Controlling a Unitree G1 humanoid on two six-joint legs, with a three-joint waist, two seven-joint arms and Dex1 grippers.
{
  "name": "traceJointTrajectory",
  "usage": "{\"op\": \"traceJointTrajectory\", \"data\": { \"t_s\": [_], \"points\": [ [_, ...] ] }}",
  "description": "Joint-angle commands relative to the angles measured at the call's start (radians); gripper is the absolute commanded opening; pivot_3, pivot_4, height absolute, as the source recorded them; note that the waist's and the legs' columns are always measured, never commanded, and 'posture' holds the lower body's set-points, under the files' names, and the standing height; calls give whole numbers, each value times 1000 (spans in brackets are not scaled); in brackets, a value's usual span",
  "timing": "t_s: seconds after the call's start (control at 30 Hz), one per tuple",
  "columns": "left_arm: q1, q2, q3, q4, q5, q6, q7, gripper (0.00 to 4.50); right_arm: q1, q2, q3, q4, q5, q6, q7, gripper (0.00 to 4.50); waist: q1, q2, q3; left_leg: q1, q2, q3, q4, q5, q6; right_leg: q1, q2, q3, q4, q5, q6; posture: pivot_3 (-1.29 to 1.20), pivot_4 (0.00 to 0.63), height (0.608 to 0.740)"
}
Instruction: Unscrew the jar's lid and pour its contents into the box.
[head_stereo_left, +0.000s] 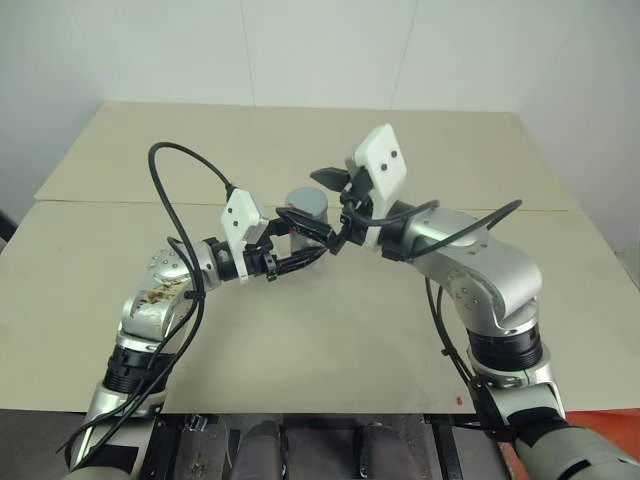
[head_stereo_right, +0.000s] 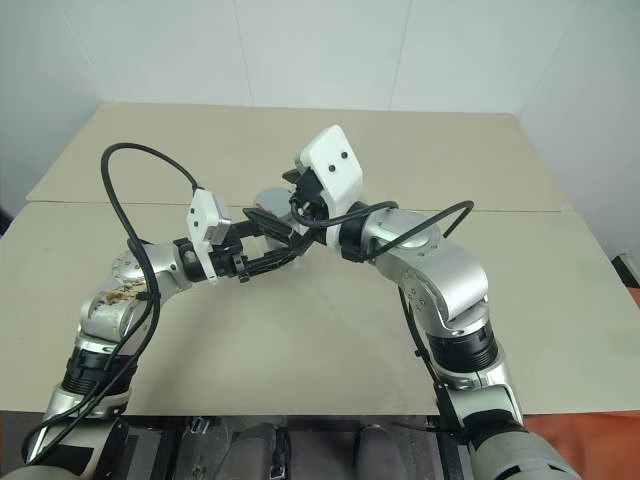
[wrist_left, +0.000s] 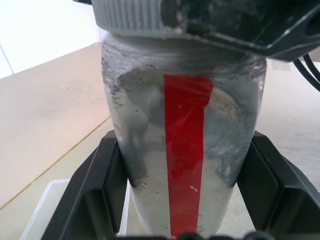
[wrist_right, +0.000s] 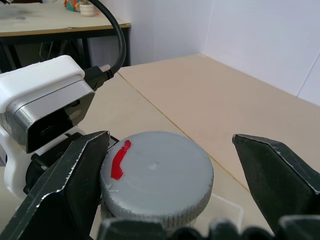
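White walls rise behind a beige table (head_stereo_left: 330, 340) whose top carries a thin seam running across it, and a second table with small colourful objects (wrist_right: 80, 7) stands far off in the background of the right wrist view.

Near the middle of the table, both arms meet over the jar (wrist_left: 185, 150). The left gripper (head_stereo_left: 300, 245) reaches in from about eight o'clock, and its two black fingers (wrist_left: 97, 190) are pressed against opposite sides of the jar's body, holding it upright just above the surface. The jar is silvery grey and smudged, with a red stripe running down its front. Any contents inside it cannot be made out.

The lid (wrist_right: 156, 176) is on the jar's top, a grey ribbed cap with a small red mark on its flat face. The right gripper (wrist_right: 170, 170) comes in from about three o'clock, above the left one, and its fingers (wrist_right: 75, 175) stand wide on either side of the lid. One finger is touching or almost touching the lid's edge near the red mark; the other finger stands clearly apart from the rim, with bare table showing in the gap.

The box (wrist_left: 42, 210), clear whitish plastic, lies on the table just beneath and beside the jar; a corner shows past the left gripper's finger in the left wrist view, and another edge (wrist_right: 225, 207) shows below the lid in the right wrist view.
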Motion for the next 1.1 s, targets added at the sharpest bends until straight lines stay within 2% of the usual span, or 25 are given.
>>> {"op": "traceJointTrajectory", "data": {
  "t_s": [0.03, 0.13, 0.27, 0.37, 0.47, 0.57, 0.73, 1.1],
  "points": [
    [-5, 12, 3, -42, -7, -10, -9, 2738, -28, -2, -9, -25, -6, -14, 6, 3645, -1, 0, 0, 0, 0, 0, 0, 0, 0, 0, 0, 0, 0, 0, 0, 0, 150, 740],
    [-3, 17, 4, -45, -10, -8, -13, 2738, -28, -6, -7, -22, -7, -15, 13, 2809, -1, 0, 0, 0, 0, 0, 0, 0, 0, 0, 0, 0, 0, 0, 0, 0, 150, 740],
    [-4, 27, 9, -42, -13, -19, -29, 2738, -27, -20, -12, -15, -1, -26, 41, 2809, -1, 0, 0, 0, 0, 0, 0, 0, 0, 0, 0, 0, 0, 0, 0, 0, 150, 740],
    [-8, 31, 31, -22, -45, -71, -97, 2738, -25, -62, -28, -6, 35, -60, 142, 2809, -1, 0, 0, 0, 0, 0, 0, 0, 0, 0, 0, 0, 0, 0, 0, 0, 150, 740],
    [-22, 42, 56, -1, -114, -85, -205, 2738, -20, -101, -70, 19, 126, -89, 290, 2809, 0, 0, 0, 0, 0, 0, 0, 0, 0, 0, 0, 0, -1, 0, 0, 0, 150, 740],
    [-56, 107, 58, -11, -226, 10, -363, 2738, -28, -138, -90, 49, 210, -107, 438, 2809, -3, 0, 0, -1, 0, 0, 0, 0, 0, 0, 0, -1, -1, 0, 0, 0, 150, 740],
    [-130, 102, 46, 3, -301, 41, -468, 2738, -79, -153, -121, 122, 358, -97, 642, 2809, -4, 0, 0, 0, 0, -3, 0, 0, 0, 0, 0, 0, -1, 0, 0, 0, 150, 740],
    [-166, 85, 5, 2, -302, 26, -571, 2738, -110, -193, -58, 198, 348, -152, 869, 2809, -4, 0, 0, 0, 0, -3, 0, 0, 1, 0, 0, 0, 0, 0, 0, 0, 150, 740]
  ]
}}
